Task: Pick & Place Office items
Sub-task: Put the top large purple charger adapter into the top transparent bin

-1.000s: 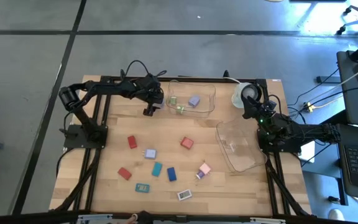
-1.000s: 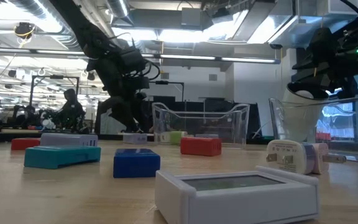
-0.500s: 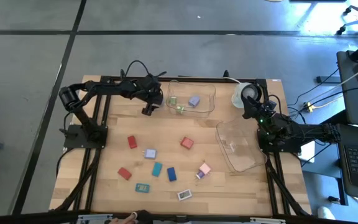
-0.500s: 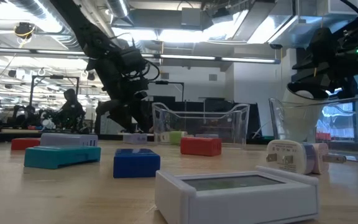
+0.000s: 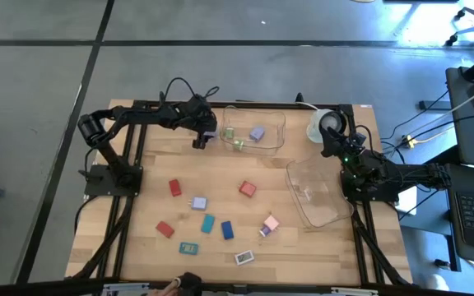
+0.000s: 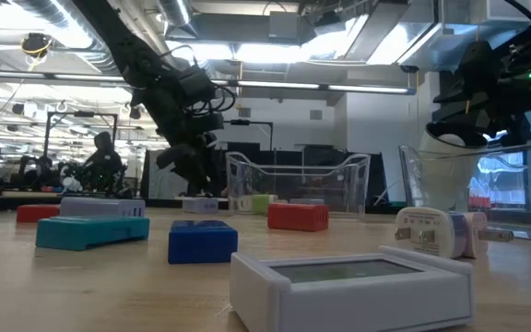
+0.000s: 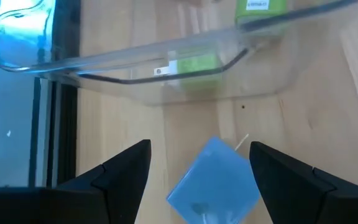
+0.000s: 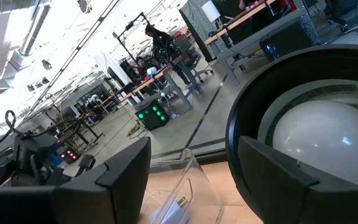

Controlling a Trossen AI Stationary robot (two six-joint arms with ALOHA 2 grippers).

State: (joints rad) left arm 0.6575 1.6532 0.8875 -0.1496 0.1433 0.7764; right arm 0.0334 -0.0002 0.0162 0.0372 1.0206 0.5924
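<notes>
High view. Left gripper (image 5: 198,141) sits at the far side of the table (image 5: 138,205), just beside the left end of the far clear tub (image 5: 253,130). That tub holds a lavender piece (image 5: 257,133) and two green pieces (image 5: 230,132), all right of the gripper. The other office items lie loose on the wood nearer the camera side, well apart from the left gripper: red block (image 5: 174,188), white-and-lavender piece (image 5: 197,203), red block by the centre (image 5: 247,189), low red block (image 5: 164,229), teal piece (image 5: 208,223), blue block (image 5: 227,229), pink piece (image 5: 270,224), small teal piece (image 5: 188,248), white flat piece (image 5: 243,257). Right gripper (image 5: 329,141) is at the far right corner, by the round white-and-black object (image 5: 323,125); the second clear tub (image 5: 315,191) lies just nearer than it.

Low view. Left gripper (image 6: 187,171) hangs above the table, left of the far tub (image 6: 298,183). White flat piece (image 6: 353,288) is nearest the lens, blue block (image 6: 202,240) behind it.

Left wrist view. Fingers (image 7: 120,173) stand wide apart. A pale blue square piece (image 7: 215,182) shows between them; whether they touch it I cannot tell. Tub wall (image 7: 135,65) and green pieces (image 7: 194,65) lie just ahead.

Right wrist view. Fingers (image 8: 120,168) spread wide, nothing between them. The round white-and-black object (image 8: 319,134) is close by one finger.
</notes>
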